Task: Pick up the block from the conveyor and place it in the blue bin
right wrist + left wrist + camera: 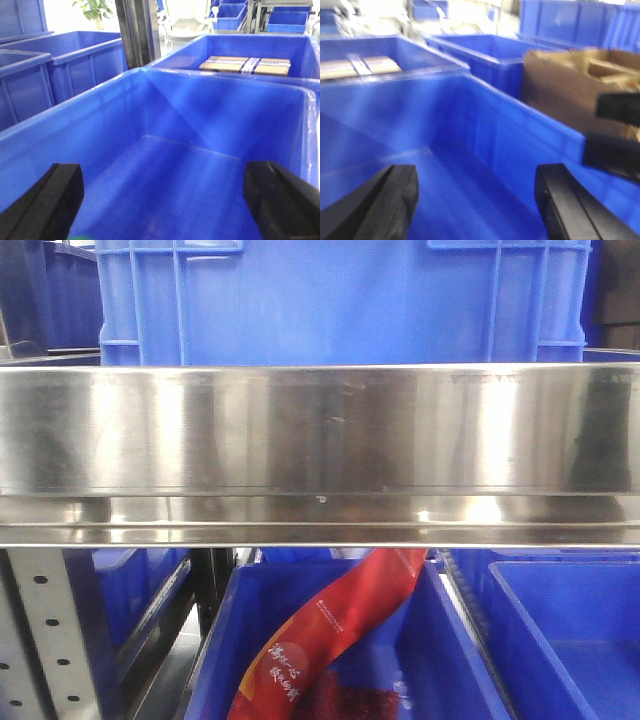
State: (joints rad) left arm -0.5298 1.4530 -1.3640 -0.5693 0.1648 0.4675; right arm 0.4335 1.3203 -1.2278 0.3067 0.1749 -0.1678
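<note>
Right wrist view: two black fingers [42, 202] at the bottom corners, right gripper [165, 205] spread wide with nothing between. Below and ahead, a blue bin [210, 85], bare floor, rim running straight across the far side. A small green speck at the bottom edge near the left finger; cannot tell what it is. Behind the rim, another bin holding a strapped tan box [245, 65].

Left wrist view, blurred: left gripper [477, 200] also released, fingers wide apart over an open blue bin [520, 120]. A brown cardboard box [570, 85] stands just beyond its right wall.

Front view: a broad steel rail [320, 430] fills the middle. Blue crate [340, 300] above it; below, a bin with a red packet [330, 635].

No block or conveyor in any view.
</note>
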